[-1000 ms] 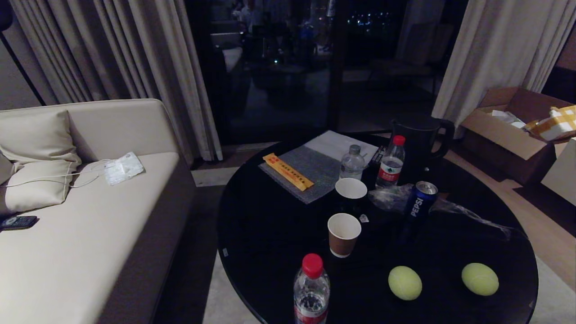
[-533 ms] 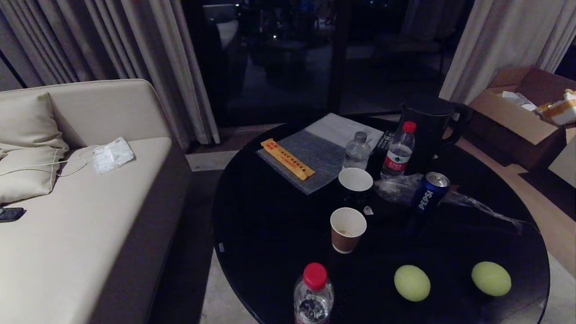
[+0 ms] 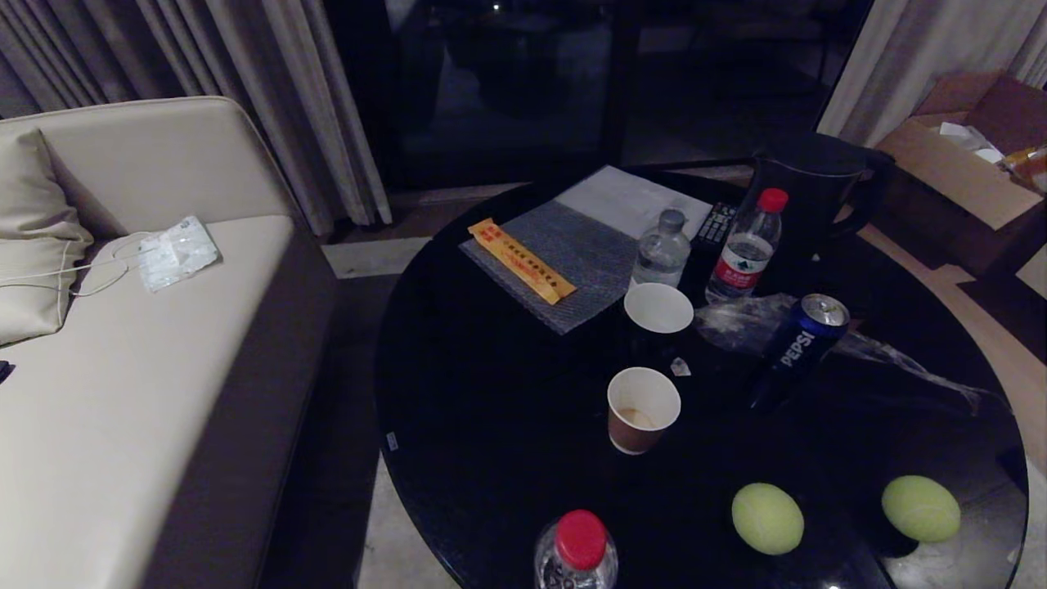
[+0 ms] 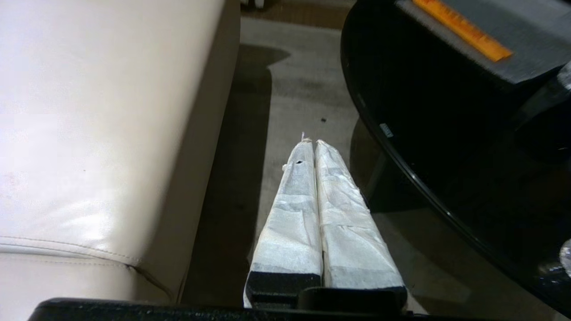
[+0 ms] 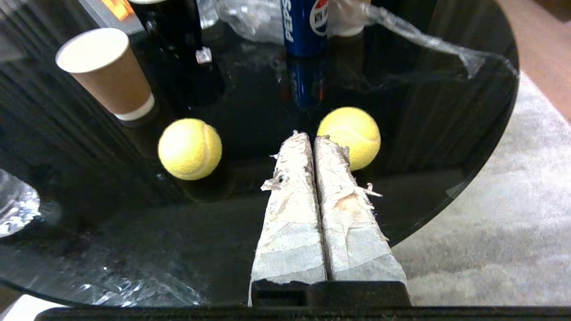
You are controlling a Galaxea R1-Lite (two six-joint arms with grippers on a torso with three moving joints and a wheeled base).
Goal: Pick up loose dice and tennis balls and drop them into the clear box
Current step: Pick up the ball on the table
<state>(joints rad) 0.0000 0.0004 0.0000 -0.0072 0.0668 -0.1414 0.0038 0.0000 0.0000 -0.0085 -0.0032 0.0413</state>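
Dim lounge w/ round black counter [image 3: 491,458]; two tennis balls [image 3: 767,518] [image 3: 920,508] lie on it, just past the Pepsi can [image 3: 797,348] toward the robot. Right tool [image 5: 311,136] pressed closed, empty, hovering beside one ball; left tool [image 4: 311,142] closed, empty, over floor beside counter

Pepsi can [image 3: 800,343], paper cup [image 3: 642,408] — black table [image 3: 491,409]

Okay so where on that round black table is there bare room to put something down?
The widest bare patch on the table runs along its left side, bordered by the grey mat, brown paper cup and near red-capped bottle. There is another gap between the two tennis balls. The far right, around the Pepsi can, is crowded.
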